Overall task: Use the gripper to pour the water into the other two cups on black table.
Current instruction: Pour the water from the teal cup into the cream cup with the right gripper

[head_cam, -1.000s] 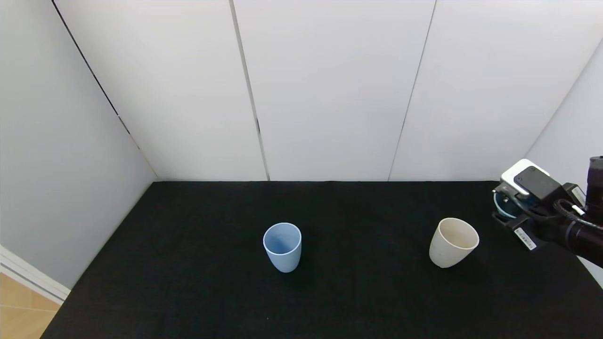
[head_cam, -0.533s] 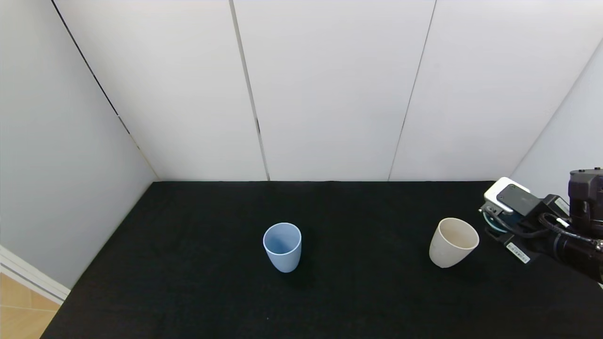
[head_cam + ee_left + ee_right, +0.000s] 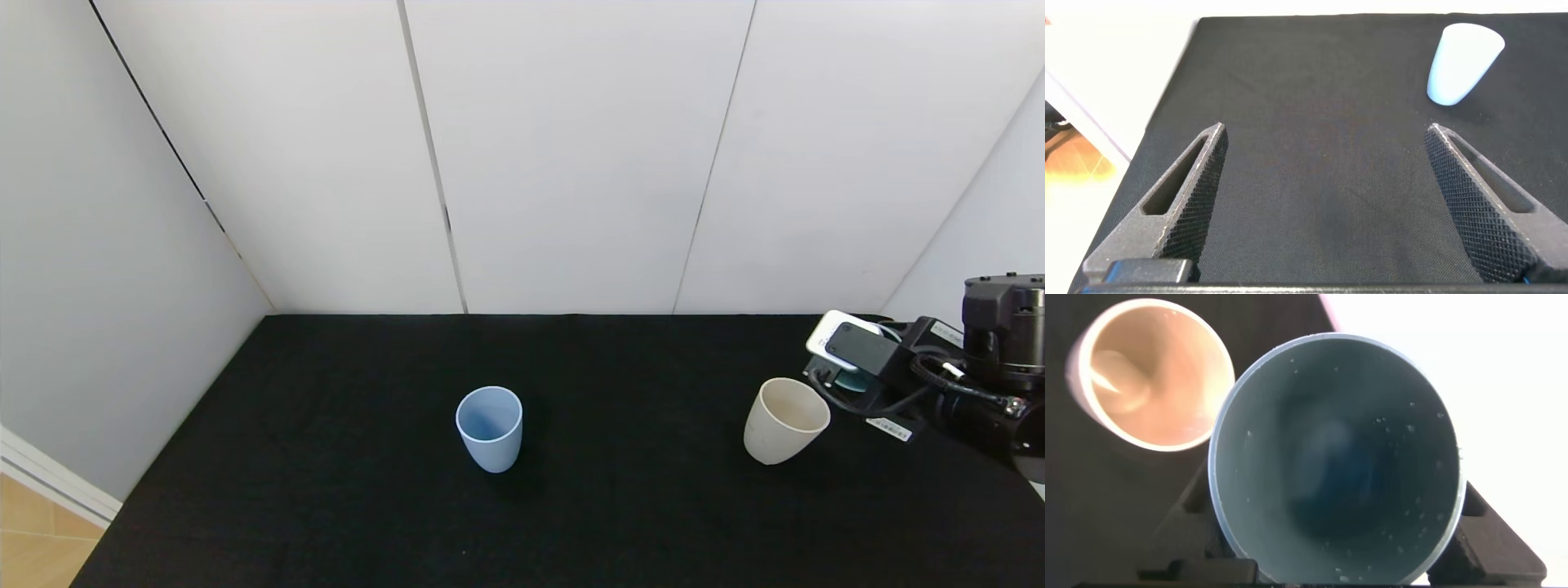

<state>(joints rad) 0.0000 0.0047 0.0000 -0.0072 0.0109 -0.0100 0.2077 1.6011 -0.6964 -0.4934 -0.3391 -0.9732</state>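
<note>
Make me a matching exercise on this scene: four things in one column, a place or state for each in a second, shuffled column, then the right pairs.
Things:
1. light blue cup
2. cream cup
3. teal cup
4. left pincer

Places or states:
A. open, holding nothing, above the black table
B. held in the shut right pincer, droplets on its inner wall
C. stands alone near the middle of the table
D. stands on the table next to the right pincer

Pairs: 1-C, 2-D, 3-B, 4-A
</note>
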